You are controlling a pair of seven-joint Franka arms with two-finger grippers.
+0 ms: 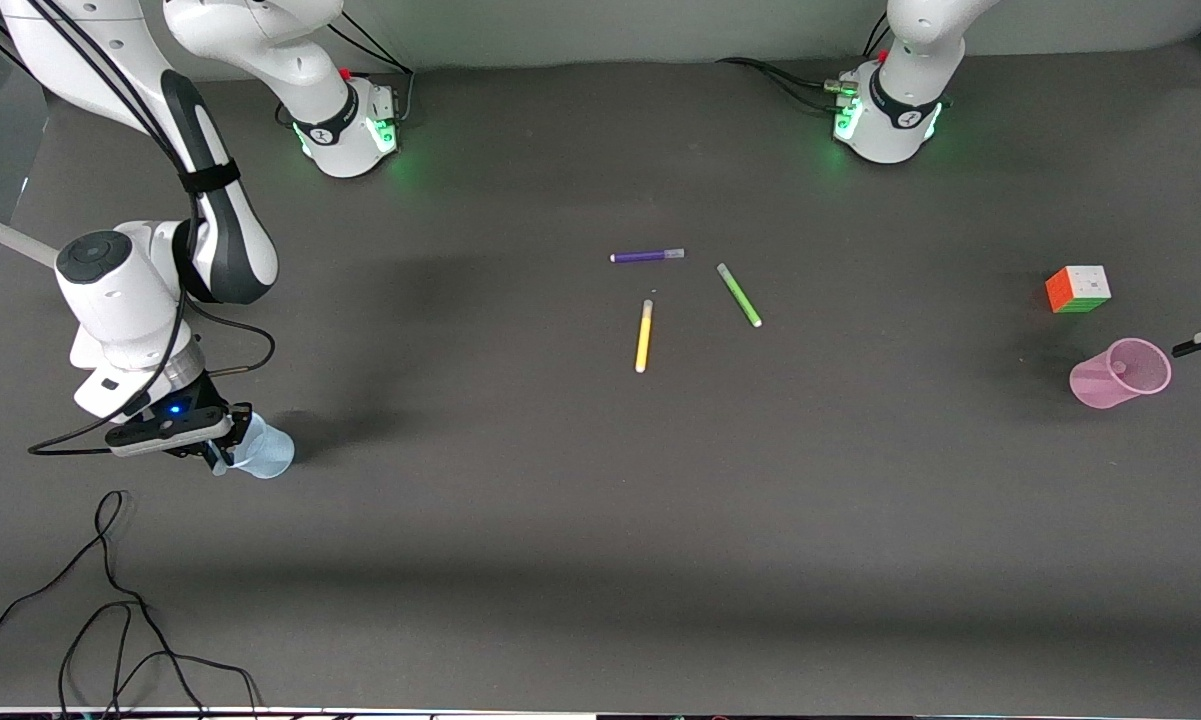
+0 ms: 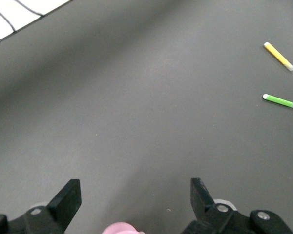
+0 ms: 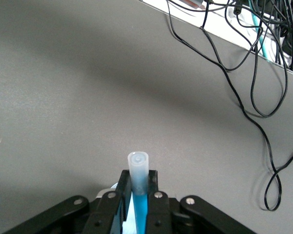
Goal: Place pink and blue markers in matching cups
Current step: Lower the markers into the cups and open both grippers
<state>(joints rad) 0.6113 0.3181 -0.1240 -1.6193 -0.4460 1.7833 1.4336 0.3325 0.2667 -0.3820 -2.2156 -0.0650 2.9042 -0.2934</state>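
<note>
Markers: blue marker [image 3: 138,183] is pinched upright between the right gripper [image 1: 222,440] fingers, pale cap up, directly over the blue cup [image 1: 260,449] at the right arm's end of the table. Step in hand, as judged: lowering it into that cup; the next move calls for a straight descent, then release.

Pink cup [image 1: 1120,373] lies tipped on its side just below the cube [image 1: 1078,289]; its pink edge shows between the spread fingers of the left gripper [image 2: 132,200], just beside it.
</note>
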